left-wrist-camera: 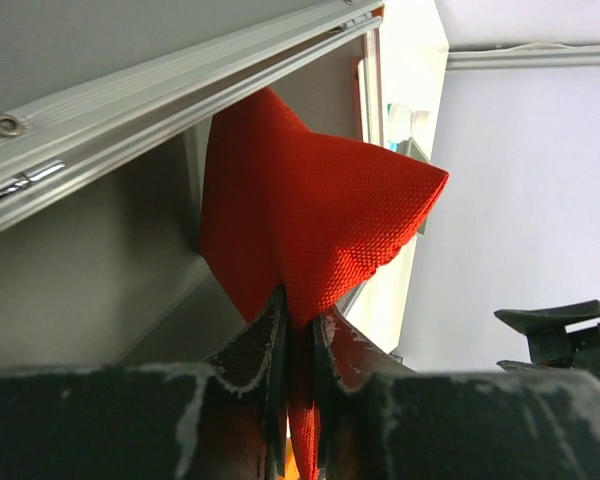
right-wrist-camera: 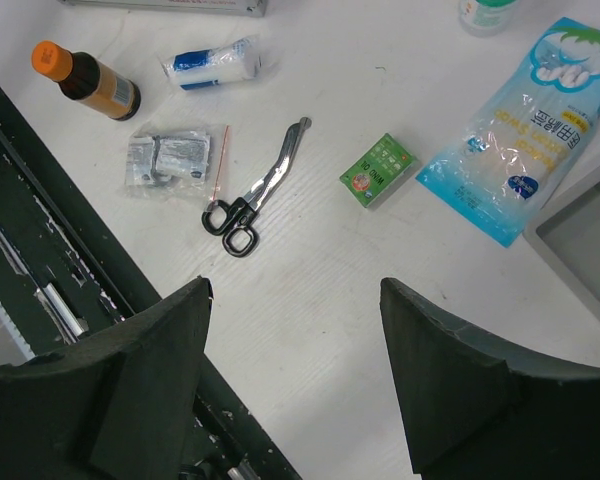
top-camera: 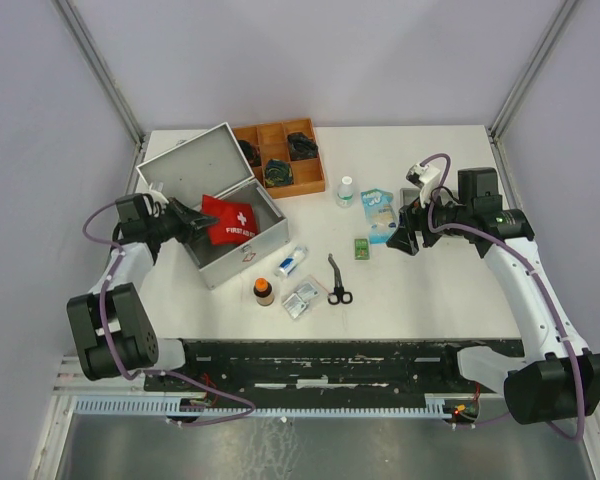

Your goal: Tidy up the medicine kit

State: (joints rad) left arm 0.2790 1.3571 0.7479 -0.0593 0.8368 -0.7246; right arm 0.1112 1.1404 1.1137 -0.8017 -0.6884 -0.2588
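While the left gripper [left-wrist-camera: 298,325] pinches a fold of the red pouch [top-camera: 230,220], its fingers nearly closed, inside the open medicine kit [top-camera: 242,262] at ten o'clock on the tabletop [top-camera: 430,300], the step in hand appears to be seating that pouch. The next move calls for a release and a withdrawal clear of the raised lid [top-camera: 195,160] at twelve o'clock. The right gripper [right-wrist-camera: 295,290] hangs wide open and empty above the scissors [right-wrist-camera: 255,190], green box [right-wrist-camera: 378,170] and cotton bag [right-wrist-camera: 520,130], three to four o'clock from the kit, with nothing in its way.

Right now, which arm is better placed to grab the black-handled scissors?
Probably right: its open jaws hang near the scissors; the left arm's jaws pinch the red fabric pouch in the silver aluminium case.
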